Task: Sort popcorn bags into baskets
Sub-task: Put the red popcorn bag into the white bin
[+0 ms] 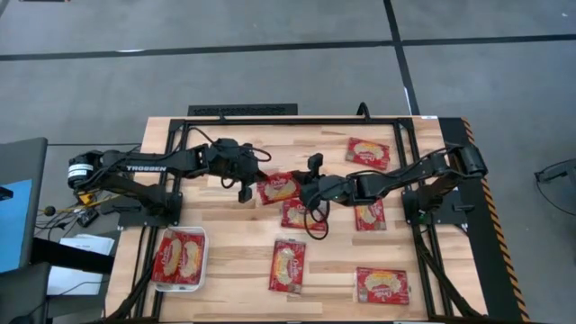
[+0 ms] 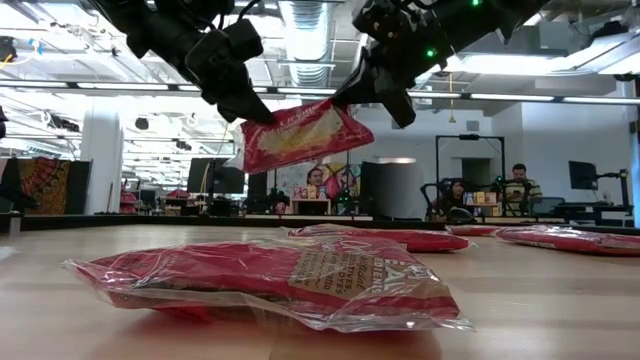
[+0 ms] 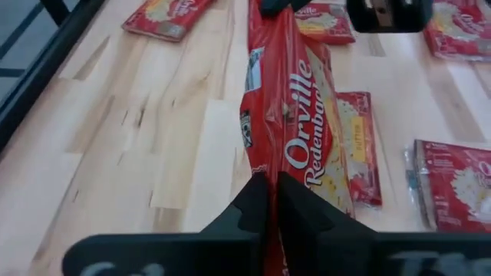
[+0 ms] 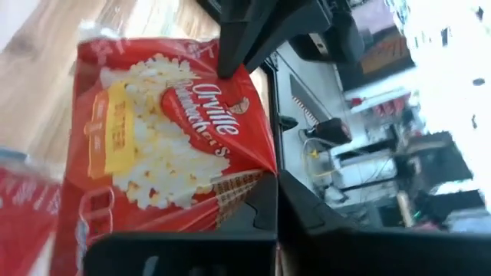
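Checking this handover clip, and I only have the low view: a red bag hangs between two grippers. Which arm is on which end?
Observer: From above, the left gripper pinches the held popcorn bag on the side toward the left arm, the right gripper on the other.
Operator: Anything sorted yet?
Observer: Yes, the white basket at the near left holds red bags side by side.
Operator: How many bags are loose on the table?
Observer: Five lie flat, one directly under the held one.

Bright ceiling lights glare overhead; the nearest popcorn bag (image 2: 270,280) looks blurred.
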### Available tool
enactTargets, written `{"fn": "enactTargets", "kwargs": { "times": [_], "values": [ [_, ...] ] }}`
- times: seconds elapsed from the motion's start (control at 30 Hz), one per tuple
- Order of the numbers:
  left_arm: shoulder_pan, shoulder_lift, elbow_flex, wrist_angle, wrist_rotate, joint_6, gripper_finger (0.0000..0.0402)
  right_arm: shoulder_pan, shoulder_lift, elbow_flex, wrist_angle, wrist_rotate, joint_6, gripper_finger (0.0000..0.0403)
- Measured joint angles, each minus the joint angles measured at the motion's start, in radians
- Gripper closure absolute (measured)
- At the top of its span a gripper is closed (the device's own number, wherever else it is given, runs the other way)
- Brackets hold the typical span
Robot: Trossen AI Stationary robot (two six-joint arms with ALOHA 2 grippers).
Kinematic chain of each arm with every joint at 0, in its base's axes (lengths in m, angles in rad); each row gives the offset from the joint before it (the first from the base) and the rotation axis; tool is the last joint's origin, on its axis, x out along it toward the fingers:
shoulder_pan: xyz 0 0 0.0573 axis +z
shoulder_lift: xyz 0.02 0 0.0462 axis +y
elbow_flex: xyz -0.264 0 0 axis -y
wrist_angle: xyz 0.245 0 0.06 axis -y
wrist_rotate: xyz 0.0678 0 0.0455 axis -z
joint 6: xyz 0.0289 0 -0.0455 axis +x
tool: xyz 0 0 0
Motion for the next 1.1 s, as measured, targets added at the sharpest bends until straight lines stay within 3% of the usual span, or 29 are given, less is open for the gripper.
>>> {"fn": "enactTargets", "kwargs": {
  "times": [0.1, 0.23, 0.37, 0.43, 0.5, 0.63, 0.83, 1.03, 1.1],
  "values": [
    [-0.011, -0.002, 0.001, -0.030, -0.051, 0.009, 0.0398, -0.027, 0.000, 0.001, -0.019, 0.001, 0.178, 0.0367],
    [-0.051, -0.005, 0.016, -0.149, -0.195, 0.076, 0.0401, -0.094, -0.016, 0.001, -0.121, -0.054, 0.469, 0.0308],
    [-0.098, -0.010, 0.043, -0.215, -0.331, 0.154, 0.0400, -0.180, -0.035, 0.000, -0.181, -0.341, 0.691, 0.0228],
    [-0.114, -0.008, 0.047, -0.220, -0.348, 0.181, 0.0400, -0.223, -0.031, 0.000, -0.153, -0.527, 0.727, 0.0191],
    [-0.127, -0.009, 0.053, -0.192, -0.350, 0.217, 0.0400, -0.256, -0.009, 0.003, -0.099, -0.639, 0.731, 0.0160],
    [-0.152, -0.009, 0.052, -0.182, -0.366, 0.272, 0.0400, -0.289, 0.076, 0.001, -0.034, -0.680, 0.710, 0.0131],
    [-0.168, -0.009, 0.052, -0.181, -0.361, 0.258, 0.0401, -0.302, 0.190, 0.000, 0.035, -0.738, 0.708, 0.0129],
    [-0.134, -0.009, 0.052, -0.183, -0.414, -0.023, 0.0398, -0.331, 0.265, 0.028, 0.037, -0.738, 0.996, 0.0129],
    [-0.104, -0.009, 0.051, -0.213, -0.378, -0.162, 0.0388, -0.345, 0.291, 0.043, -0.014, -0.739, 1.097, 0.0129]
  ]
}}
